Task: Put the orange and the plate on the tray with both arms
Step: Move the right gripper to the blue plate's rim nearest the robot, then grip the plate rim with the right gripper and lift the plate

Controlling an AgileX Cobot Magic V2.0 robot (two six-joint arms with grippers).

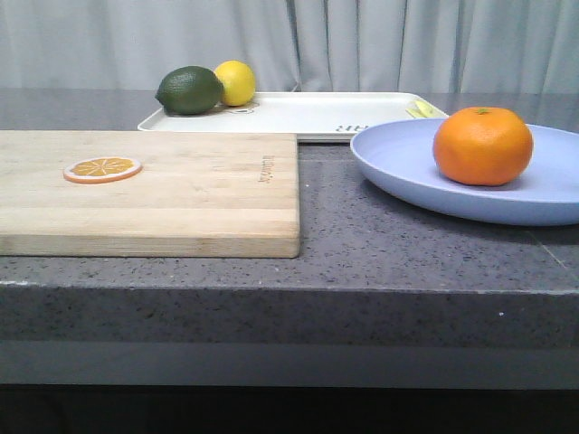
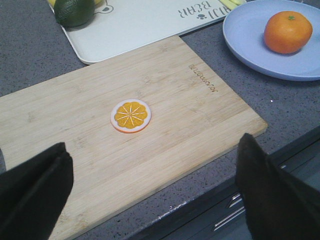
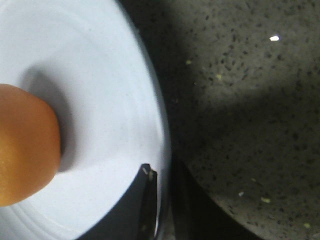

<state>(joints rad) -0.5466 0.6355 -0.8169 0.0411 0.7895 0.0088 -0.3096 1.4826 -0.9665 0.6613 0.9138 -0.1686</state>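
Now, step in hand: judging by the right wrist view, the right arm is taking hold of the wide shallow pale lavender-blue plate [image 3: 100, 90] by its rim, with the whole round bright-orange fruit [image 3: 25, 145] riding on it.
Right gripper: the right gripper [image 3: 162, 200] has one dark finger lying over the inside of the plate's rim and the other just outside and below it; whether the two are pressed tight on the rim I cannot tell.
Left gripper: the left gripper [image 2: 150, 190] has its fingers spread wide apart and holds nothing, hanging above the near edge of the light wooden cutting board [image 2: 90, 150], with the thin flat orange slice [image 2: 131, 116] ahead of its fingertips.
Orange: it sits on the plate, inward from the right fingers, near but not touching them.
Tray: the flat rectangular white tray [image 1: 308, 113] with dark lettering lies beyond the board and the plate; a dark green lime [image 1: 189, 89] and a yellow lemon [image 1: 236, 81] fill its far left corner.
Doing it well: I would seat the rim deep between the fingers, keep the plate level so the orange does not roll, lift clear of the grey speckled counter [image 1: 362, 235], and aim for the bare middle of the tray.
Risk: a shallow pinch may let the plate tilt.
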